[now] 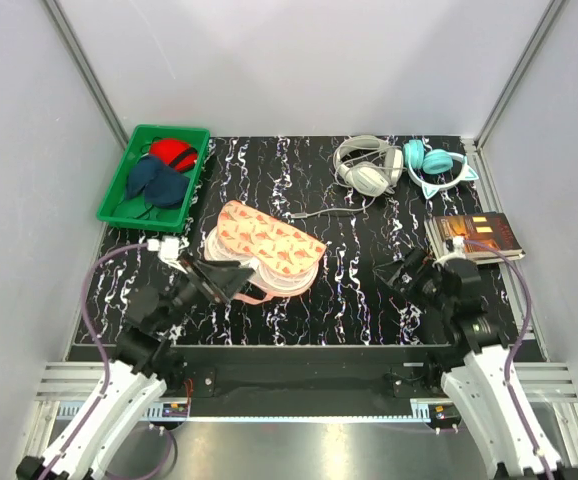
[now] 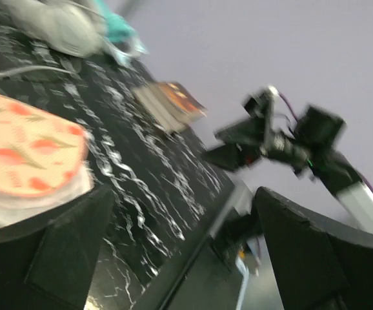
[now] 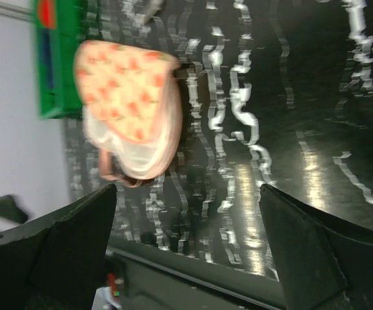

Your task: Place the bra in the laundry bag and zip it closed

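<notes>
The laundry bag [image 1: 266, 246], peach-pink with a small red-and-green print, lies on the black marbled mat, its white mesh and pink strap showing at its near edge. It also shows in the left wrist view [image 2: 25, 155] and the right wrist view [image 3: 128, 97]. The red bra [image 1: 173, 153] lies in the green bin [image 1: 120, 207] at the back left, on dark blue garments. My left gripper [image 1: 231, 281] is open and empty at the bag's near left edge. My right gripper [image 1: 406, 272] is open and empty, to the bag's right.
White headphones [image 1: 365, 165] and teal cat-ear headphones [image 1: 435, 166] lie at the back right. A book [image 1: 474, 236] lies at the right edge beside my right arm. Grey walls enclose the mat on three sides.
</notes>
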You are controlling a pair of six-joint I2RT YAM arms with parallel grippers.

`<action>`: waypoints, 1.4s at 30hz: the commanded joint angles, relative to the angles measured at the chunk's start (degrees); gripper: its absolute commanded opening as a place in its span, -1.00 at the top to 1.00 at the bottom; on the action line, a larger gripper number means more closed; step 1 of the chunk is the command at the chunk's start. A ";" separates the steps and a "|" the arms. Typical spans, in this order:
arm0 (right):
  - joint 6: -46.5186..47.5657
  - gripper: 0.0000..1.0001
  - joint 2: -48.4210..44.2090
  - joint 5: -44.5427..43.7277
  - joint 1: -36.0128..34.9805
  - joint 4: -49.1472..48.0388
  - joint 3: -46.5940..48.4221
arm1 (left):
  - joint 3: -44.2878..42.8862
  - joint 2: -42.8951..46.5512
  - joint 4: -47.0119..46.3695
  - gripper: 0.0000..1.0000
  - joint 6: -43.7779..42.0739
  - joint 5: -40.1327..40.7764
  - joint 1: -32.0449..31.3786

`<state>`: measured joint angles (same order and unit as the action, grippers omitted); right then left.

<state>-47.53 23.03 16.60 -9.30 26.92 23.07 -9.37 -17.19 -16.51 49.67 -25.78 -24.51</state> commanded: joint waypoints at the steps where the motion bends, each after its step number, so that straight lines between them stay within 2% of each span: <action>1: 10.07 -0.99 12.19 -3.96 0.25 -2.10 5.04 | -13.37 2.16 31.46 -0.98 1.12 24.26 -0.18; 2: 11.65 -0.99 14.74 -0.29 0.25 -3.87 7.58 | -14.79 2.16 34.06 -0.98 -1.22 25.59 -0.10; 5: 14.83 -0.99 24.94 4.66 -0.28 -12.90 11.80 | -18.31 2.60 37.86 -0.98 -10.88 19.65 -0.10; 9: 21.22 -0.99 40.29 1.95 -5.89 -17.95 19.63 | -19.11 5.84 39.19 -0.98 -12.40 15.94 -0.18; 15: 35.90 -0.99 58.84 -8.68 -25.22 -21.90 32.37 | -21.83 4.28 47.09 -0.98 -8.63 21.91 -0.10; 20: 42.33 -0.67 75.81 -9.48 -33.32 -24.89 43.71 | -23.68 4.35 50.52 -0.89 -4.41 25.69 -0.10; 23: 43.74 -0.46 82.76 -8.78 -35.70 -25.77 49.08 | -24.03 6.20 53.68 -0.89 -3.09 31.72 -0.10; 27: 44.28 -0.41 88.85 -6.94 -37.28 -25.42 54.61 | -26.05 7.00 58.52 -0.96 -2.38 35.80 -0.18; 31: 44.36 -0.25 93.07 -5.17 -38.68 -24.11 58.48 | -27.46 5.16 60.71 -0.98 -1.17 38.34 -0.10; 35: 43.84 -0.07 96.15 -6.31 -39.21 -23.05 60.16 | -27.64 -2.73 63.18 -0.96 4.72 42.47 -0.10; 39: 43.57 0.03 97.38 -7.46 -39.30 -22.35 61.22 | -28.07 -11.89 64.85 -0.88 10.96 44.41 -0.01; 42: 43.48 0.25 98.96 -7.02 -39.39 -20.42 63.32 | -28.25 -17.60 60.75 -0.86 13.61 43.37 0.43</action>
<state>-4.56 120.27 10.04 -48.12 5.02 82.41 -35.75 -29.43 47.57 57.56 15.33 -24.56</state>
